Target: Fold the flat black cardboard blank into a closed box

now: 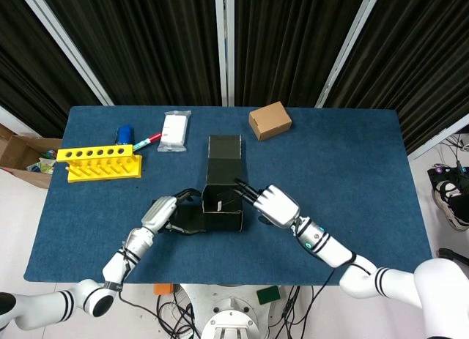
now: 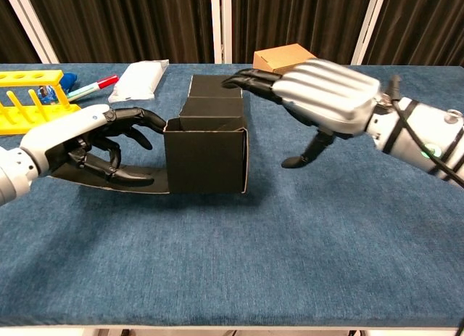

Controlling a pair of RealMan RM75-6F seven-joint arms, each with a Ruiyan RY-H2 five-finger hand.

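Head view: black box (image 1: 222,211), matte cardboard, half-formed and open-topped, lid flap lying flat behind it. Beyond it: brown carton (image 1: 269,120), white packet (image 1: 174,130), yellow rack (image 1: 100,163).

Chest view: left hand (image 2: 80,141) at the box's left wall, fingers curled, over a flat flap. Right hand (image 2: 319,96) right of the box, fingers together, tips above the rear rim; contact unclear.

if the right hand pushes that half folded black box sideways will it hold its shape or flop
The black box looks like thin cardboard, open-topped with its lid laid back flat, so it would probably skew or slide easily. The left hand hovers over its side flap and may steady it.
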